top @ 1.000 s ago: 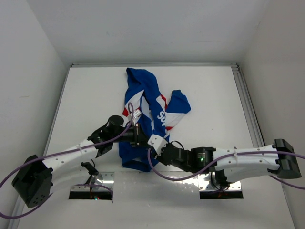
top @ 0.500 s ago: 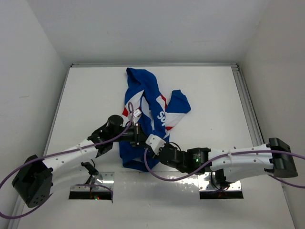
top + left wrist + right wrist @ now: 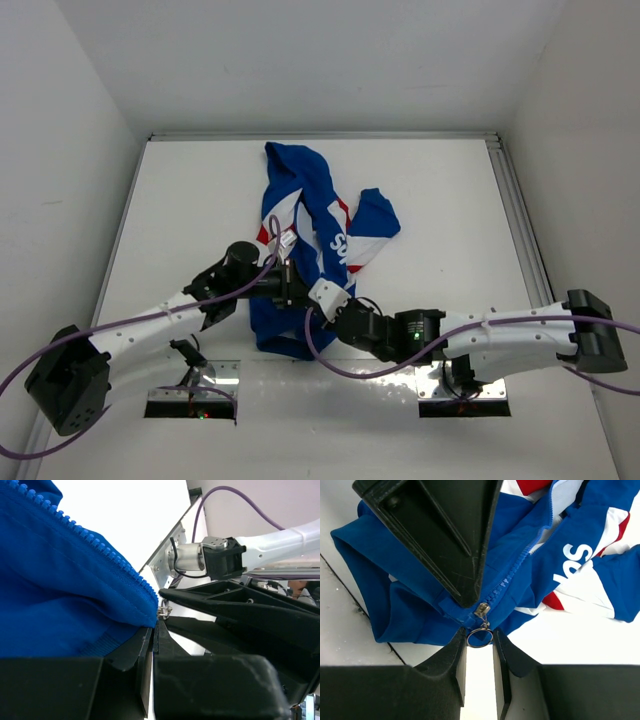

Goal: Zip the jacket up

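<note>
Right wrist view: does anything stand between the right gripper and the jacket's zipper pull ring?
Nothing visible does. The pull ring hangs at the fingertip gap of the right gripper. The left gripper pinches the jacket hem beside the slider, not in the way.

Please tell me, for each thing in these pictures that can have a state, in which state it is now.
Royal-blue fabric jacket with red and white panels: lying crumpled, front open.
Blue zipper: unzipped, its metal slider at the bottom hem.
Left gripper: fingers shut on the jacket's hem beside the slider.
Right gripper: fingers on either side of the slider's pull ring, narrow gap; a firm grip cannot be told.
</note>
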`<state>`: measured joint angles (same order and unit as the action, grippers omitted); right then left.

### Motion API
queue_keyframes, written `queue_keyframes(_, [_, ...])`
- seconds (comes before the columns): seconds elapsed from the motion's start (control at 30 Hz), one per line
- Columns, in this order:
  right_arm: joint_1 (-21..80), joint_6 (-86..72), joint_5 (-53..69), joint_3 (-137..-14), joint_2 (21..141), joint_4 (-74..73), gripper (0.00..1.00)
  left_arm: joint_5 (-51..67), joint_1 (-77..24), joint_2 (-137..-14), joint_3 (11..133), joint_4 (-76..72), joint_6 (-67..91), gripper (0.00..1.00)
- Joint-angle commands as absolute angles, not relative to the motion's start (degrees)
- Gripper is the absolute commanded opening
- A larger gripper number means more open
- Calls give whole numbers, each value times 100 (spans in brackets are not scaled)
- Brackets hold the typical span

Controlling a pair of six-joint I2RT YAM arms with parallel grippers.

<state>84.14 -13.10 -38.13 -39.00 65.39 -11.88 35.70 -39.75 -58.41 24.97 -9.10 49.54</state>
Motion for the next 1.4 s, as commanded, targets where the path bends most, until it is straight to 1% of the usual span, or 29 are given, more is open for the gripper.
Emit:
queue_keyframes(0.0, [8446,-1362,-3868,-4034,6372,-1178,0,3568,-3920,-5695,2646,-888,4790,0])
queue_keyframes(0.13, [8446,-1371,-3806,-4122,6337,-1397,0,3542,-3920,-5695,2619,-870,4737,0])
queue_keyframes(0.3, [8446,-1353,-3630,-4148,6249,-1441,0,3463,-3920,-5529,2637,-502,4553,0])
queue_keyframes(0.47, [8446,-1222,-2963,-4297,6266,-1476,0,3147,-3920,-5493,2786,253,4017,0])
queue_keyframes(0.53, [8429,-1195,-2891,-4342,6328,-1459,0,3138,-3920,-5493,2769,351,3868,0])
queue_keyframes(0.67, [8429,-1072,-3032,-4395,6442,-1170,0,3103,-3929,-5476,2664,571,3656,0])
queue_keyframes(0.77, [8411,-1028,-3374,-4456,6626,-950,0,3155,-3920,-5406,2567,545,3648,0])
queue_keyframes(1.0, [7981,-1248,-3085,-4430,7145,-336,0,3234,-3929,-5221,2522,597,3525,0])
queue_keyframes(1.13, [7761,-1476,-3428,-4263,7128,307,0,3225,-3920,-5133,2426,659,3507,0])
queue_keyframes(1.27, [7349,-1617,-3112,-4263,7189,650,0,3296,-3920,-5080,2400,686,3516,0])
queue_keyframes(1.33, [7286,-1635,-2954,-4298,7225,572,0,3165,-3920,-4993,2382,729,3551,0])
queue_keyframes(1.37, [7286,-1635,-2622,-4272,7172,467,0,3121,-3920,-4949,2391,738,3559,0])
